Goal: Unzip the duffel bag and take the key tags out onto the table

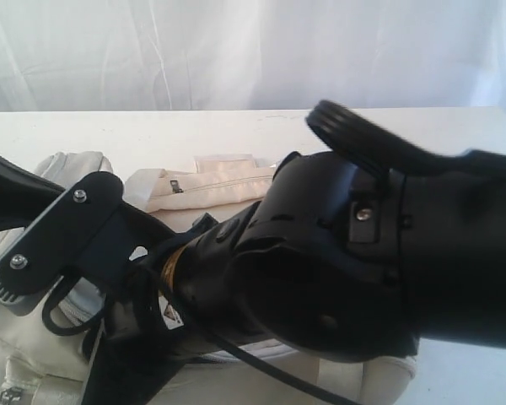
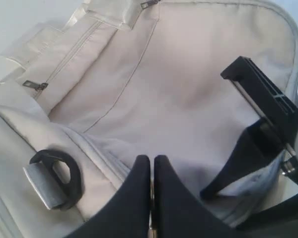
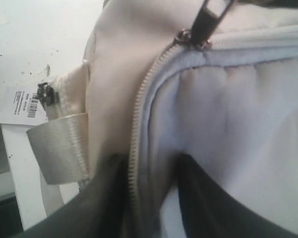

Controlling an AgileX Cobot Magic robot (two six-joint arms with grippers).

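Cream fabric of the duffel bag (image 1: 34, 337) shows on the white table (image 1: 236, 131) in the exterior view, mostly hidden beneath two black arms (image 1: 363, 253).

From the left wrist, the left gripper (image 2: 151, 159) hovers over the bag's pale panel with its fingers pressed almost together. I cannot tell whether anything is pinched. A black strap ring (image 2: 54, 178) lies nearby.

From the right wrist, the right gripper (image 3: 150, 162) straddles the bag's zip edge at a narrow setting, with fabric between the fingers but not yet clamped. The zip pull (image 3: 208, 15) sits further along.
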